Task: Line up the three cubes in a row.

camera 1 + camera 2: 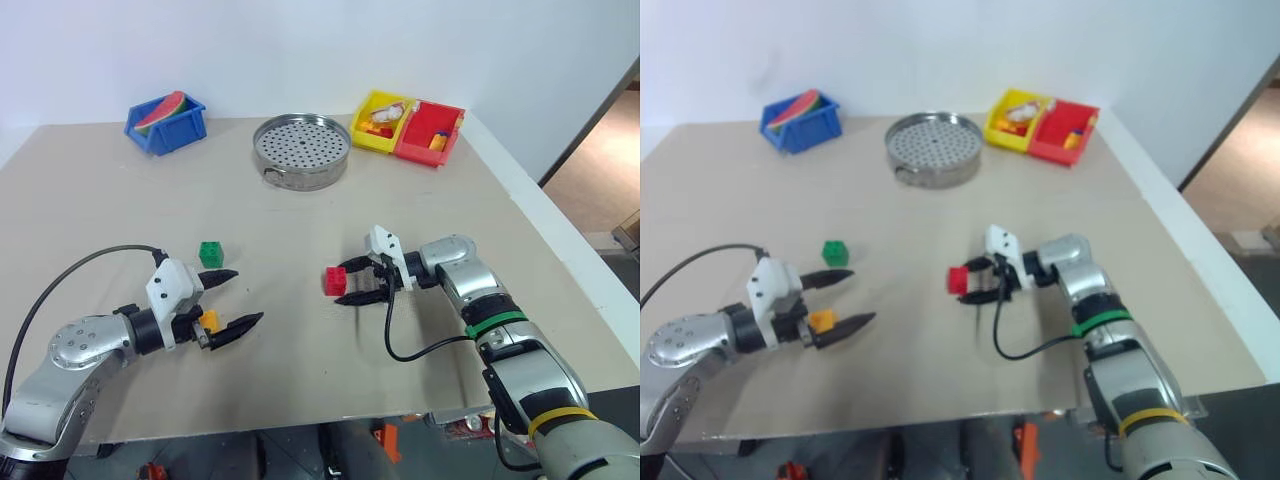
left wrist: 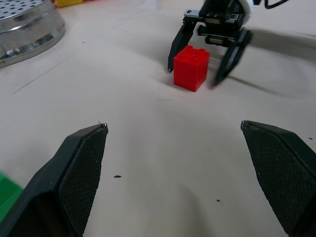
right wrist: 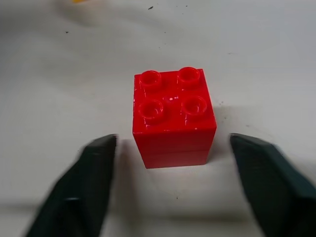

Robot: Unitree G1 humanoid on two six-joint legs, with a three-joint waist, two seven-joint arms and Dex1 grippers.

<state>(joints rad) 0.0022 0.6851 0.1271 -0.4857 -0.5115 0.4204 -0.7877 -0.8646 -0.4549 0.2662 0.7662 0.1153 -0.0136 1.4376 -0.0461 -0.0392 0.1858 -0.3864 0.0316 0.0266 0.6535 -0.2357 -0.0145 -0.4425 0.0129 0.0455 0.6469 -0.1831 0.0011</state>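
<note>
While the right gripper (image 1: 352, 282) stands released around the red cube (image 1: 335, 281), a careless retreat could nudge it; the left gripper (image 1: 232, 298) gapes empty.

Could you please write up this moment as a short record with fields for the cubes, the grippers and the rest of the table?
red cube: upright on the table, studs up, between the open fingers of the right gripper, untouched
green cube: on the table, just beyond the left gripper
yellow-orange cube: between the left gripper's open fingers, near their base
row: not formed
far edge: blue bin, metal steamer tray, yellow bin, red bin
</note>
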